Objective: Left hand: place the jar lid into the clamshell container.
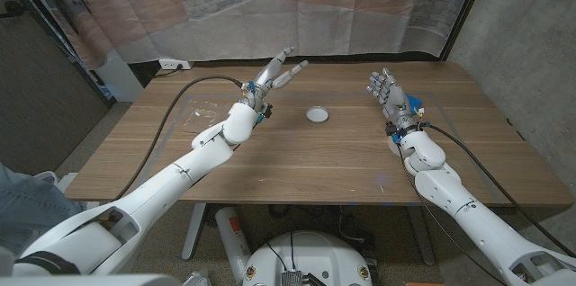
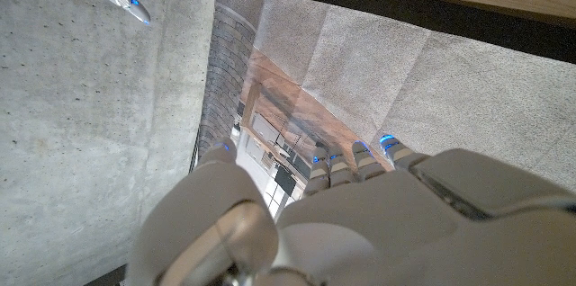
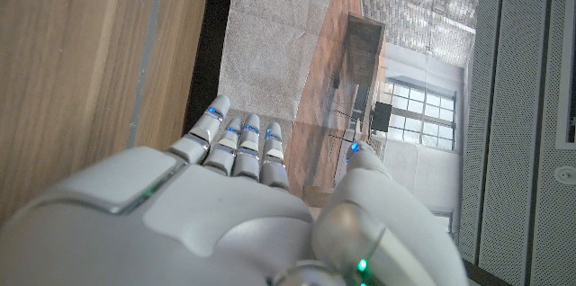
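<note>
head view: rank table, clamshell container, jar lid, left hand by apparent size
1. Table
2. Clamshell container, transparent, outline faint
3. Left hand, raised nearer the camera, so unsure against the container
4. Jar lid

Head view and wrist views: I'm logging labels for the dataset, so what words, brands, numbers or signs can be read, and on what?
None can be read.
The jar lid is plain white, with no print visible.
The clear clamshell container shows no label.
Neither the left robot hand nor the right robot hand bears any legible marking.

A white jar lid (image 1: 318, 114) lies on the brown wood-grain table (image 1: 333, 156), beside a clear clamshell container (image 1: 203, 113).
</note>
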`<move>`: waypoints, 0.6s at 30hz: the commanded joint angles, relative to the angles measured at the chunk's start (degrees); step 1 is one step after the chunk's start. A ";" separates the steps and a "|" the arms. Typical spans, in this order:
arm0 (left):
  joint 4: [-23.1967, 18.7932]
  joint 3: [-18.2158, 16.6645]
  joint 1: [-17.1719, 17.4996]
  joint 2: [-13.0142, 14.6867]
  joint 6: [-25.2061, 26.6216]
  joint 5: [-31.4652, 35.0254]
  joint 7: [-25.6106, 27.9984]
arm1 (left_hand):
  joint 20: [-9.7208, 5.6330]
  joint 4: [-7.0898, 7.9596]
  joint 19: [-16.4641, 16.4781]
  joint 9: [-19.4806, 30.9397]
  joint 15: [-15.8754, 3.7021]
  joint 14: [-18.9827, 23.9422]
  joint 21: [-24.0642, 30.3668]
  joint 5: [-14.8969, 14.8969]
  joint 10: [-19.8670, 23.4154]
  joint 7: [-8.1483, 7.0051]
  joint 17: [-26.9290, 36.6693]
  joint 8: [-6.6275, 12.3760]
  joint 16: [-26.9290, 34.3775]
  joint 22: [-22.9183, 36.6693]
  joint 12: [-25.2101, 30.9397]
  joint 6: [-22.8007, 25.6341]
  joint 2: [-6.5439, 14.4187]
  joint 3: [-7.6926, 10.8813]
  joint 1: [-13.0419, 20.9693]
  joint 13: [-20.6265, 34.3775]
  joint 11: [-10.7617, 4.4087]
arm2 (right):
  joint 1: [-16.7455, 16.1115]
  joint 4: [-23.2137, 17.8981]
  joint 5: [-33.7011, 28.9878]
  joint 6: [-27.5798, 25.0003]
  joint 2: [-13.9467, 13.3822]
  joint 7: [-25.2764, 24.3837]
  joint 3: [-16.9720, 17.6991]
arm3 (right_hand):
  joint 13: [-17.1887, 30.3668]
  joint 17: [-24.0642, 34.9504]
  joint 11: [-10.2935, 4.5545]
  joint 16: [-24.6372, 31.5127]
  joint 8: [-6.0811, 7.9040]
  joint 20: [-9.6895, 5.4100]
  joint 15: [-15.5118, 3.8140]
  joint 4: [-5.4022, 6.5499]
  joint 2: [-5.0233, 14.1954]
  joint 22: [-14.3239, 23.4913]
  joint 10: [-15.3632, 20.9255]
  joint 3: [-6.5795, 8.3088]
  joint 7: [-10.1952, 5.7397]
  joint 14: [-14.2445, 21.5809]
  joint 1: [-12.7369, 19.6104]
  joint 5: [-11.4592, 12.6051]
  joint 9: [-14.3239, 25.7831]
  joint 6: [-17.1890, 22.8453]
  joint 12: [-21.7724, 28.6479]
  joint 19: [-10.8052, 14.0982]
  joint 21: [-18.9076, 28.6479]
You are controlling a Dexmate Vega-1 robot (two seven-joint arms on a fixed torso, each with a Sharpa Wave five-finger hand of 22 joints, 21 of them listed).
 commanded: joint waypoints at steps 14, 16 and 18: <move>-3.93 2.60 -0.72 0.80 7.15 5.63 -1.01 | 0.15 -0.71 -2.32 0.33 0.11 0.44 -0.45 0.42 0.62 0.34 0.02 -0.06 -0.27 0.36 -0.22 0.29 0.21 0.35 1.29 0.11 0.16 | -0.36 -0.17 -0.02 0.39 0.10 0.27 -0.18 | 0.10 0.13 0.01 0.11 0.06 -1.39 0.15 -0.36 0.55 0.18 0.59 0.09 0.02 0.54 0.01 -0.33 0.07 0.35 -0.03 0.64 -0.70; -4.29 2.88 -0.79 0.91 7.92 6.23 -1.18 | 0.16 -0.75 -2.26 0.33 0.16 0.44 -0.47 0.43 0.55 0.36 0.03 -0.06 -0.29 0.36 -0.27 0.35 0.22 0.35 1.37 0.11 0.31 | -0.35 -0.07 -0.01 0.46 0.10 0.41 -0.20 | 0.10 0.13 -0.05 0.11 0.07 -1.37 0.16 -0.37 0.56 0.18 0.58 0.08 0.05 0.56 0.00 -0.33 0.07 0.38 -0.05 0.66 -0.72; -4.57 3.24 -0.86 0.95 8.71 7.22 -0.96 | 0.19 -0.79 -2.26 0.34 0.15 0.43 -0.51 0.45 0.56 0.31 0.03 -0.06 -0.31 0.37 -0.29 0.41 0.23 0.35 1.44 0.11 0.26 | -0.35 -0.06 0.00 0.50 0.10 0.48 -0.21 | 0.10 0.13 -0.01 0.11 0.06 -1.39 0.15 -0.39 0.55 0.18 0.57 0.08 0.02 0.59 0.01 -0.33 0.07 0.38 -0.07 0.68 -0.76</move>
